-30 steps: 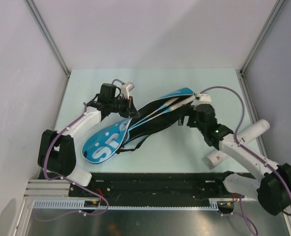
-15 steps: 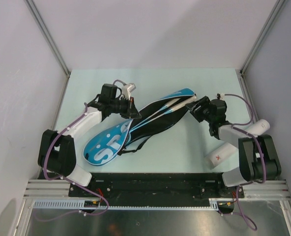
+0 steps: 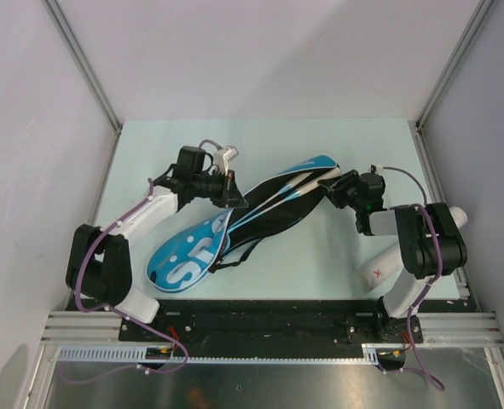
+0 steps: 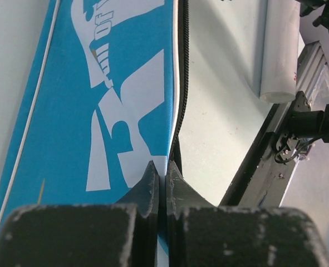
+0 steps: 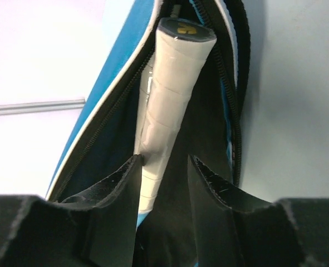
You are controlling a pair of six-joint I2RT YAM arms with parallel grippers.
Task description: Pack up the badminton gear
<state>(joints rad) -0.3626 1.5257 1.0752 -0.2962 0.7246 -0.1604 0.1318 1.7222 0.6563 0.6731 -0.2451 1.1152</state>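
Left gripper has its fingers pressed together on the black zip edge of the blue racket cover, toward 10 o'clock on the table. Right gripper is spread, with a white racket handle lying between its fingers in the cover's unzipped mouth at 2 o'clock. The cover lies slantwise, white lettering up, its black strap looped on the near side; at 4 o'clock sits the white tube

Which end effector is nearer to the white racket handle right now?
Right. The right end effector straddles the racket handle at the open end of the blue cover. The left end effector is pinched on that cover's zippered edge, farther along, away from the handle.
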